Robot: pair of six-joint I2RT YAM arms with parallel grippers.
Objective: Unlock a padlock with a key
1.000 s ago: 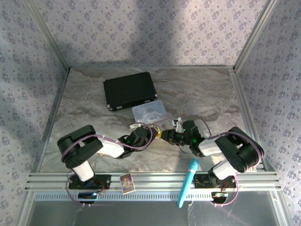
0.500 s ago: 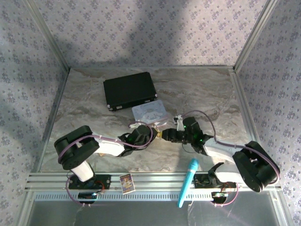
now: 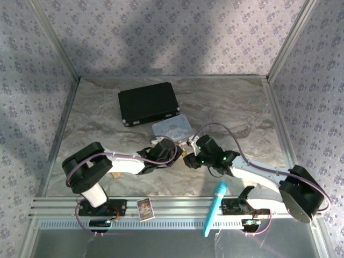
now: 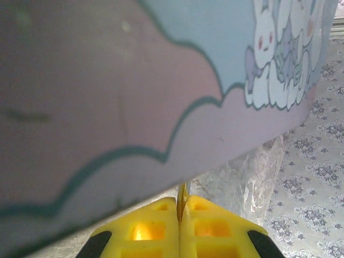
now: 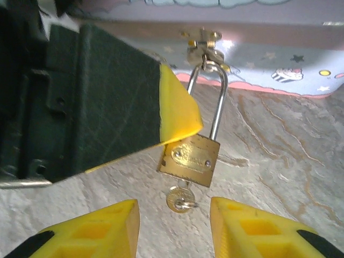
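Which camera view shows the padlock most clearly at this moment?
The right wrist view: the padlock hangs in full, shackle through a hasp, the key in it. The top view gives a brass speck; the left wrist view perhaps a sliver.

key (image 5: 180,200) blade: buried in padlock (image 5: 189,158) keyway
padlock's upper-left corner: behind left gripper (image 4: 180,212) finger (image 5: 174,113)
pastel tin (image 4: 134,80) above padlock: blurred, cropped at edges
padlock from overhead: too small to make out
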